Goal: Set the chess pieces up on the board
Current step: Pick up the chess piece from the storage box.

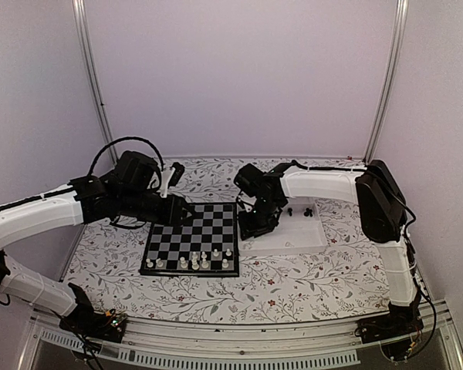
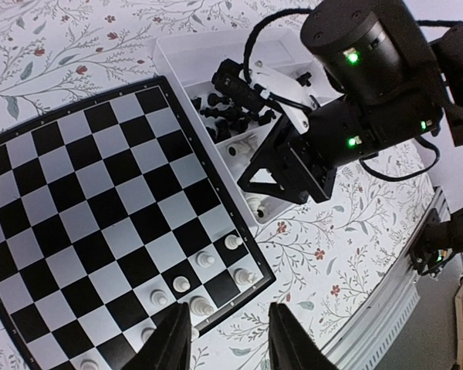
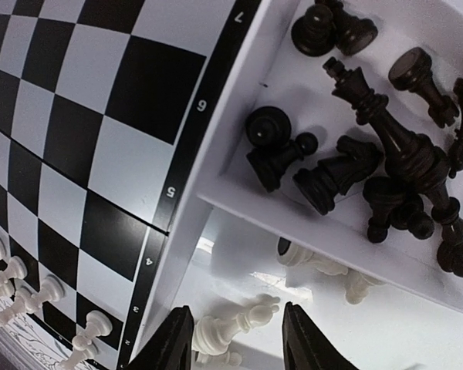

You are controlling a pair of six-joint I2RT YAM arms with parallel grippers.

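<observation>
On the near ranks of the board (image 2: 100, 193), which lies flat on the flower-patterned surface (image 1: 293, 281) left of centre, a handful of white chess pieces (image 2: 232, 241) is seen standing upright, gathered mostly toward the near right corner; along the board's right border small white numerals (image 3: 203, 104) can be read in the right wrist view, running 3, 4, 5, 6, 7 from near to far; just beside that border a white two-compartment tray (image 1: 305, 235) is set, though whether it touches the board cannot be told; in its near compartment several fallen white pieces (image 3: 255, 314) are seen lying on their sides, and beyond the dividing wall, in the far compartment, black chess pieces (image 3: 401, 150) are heaped, most of them toppled across one another and a few standing; the right claw (image 3: 236, 324) is held low over the near compartment, close to the tray's left wall, with its jaws parted to a middling gap; one fallen white piece lies in line with that gap, yet nothing is seen clamped, and whether either finger touches it cannot be told; a little farther off, the left claw (image 2: 228, 324) is poised above the far left part of the board, its jaws likewise partly parted and released, nothing being held or touched.
</observation>
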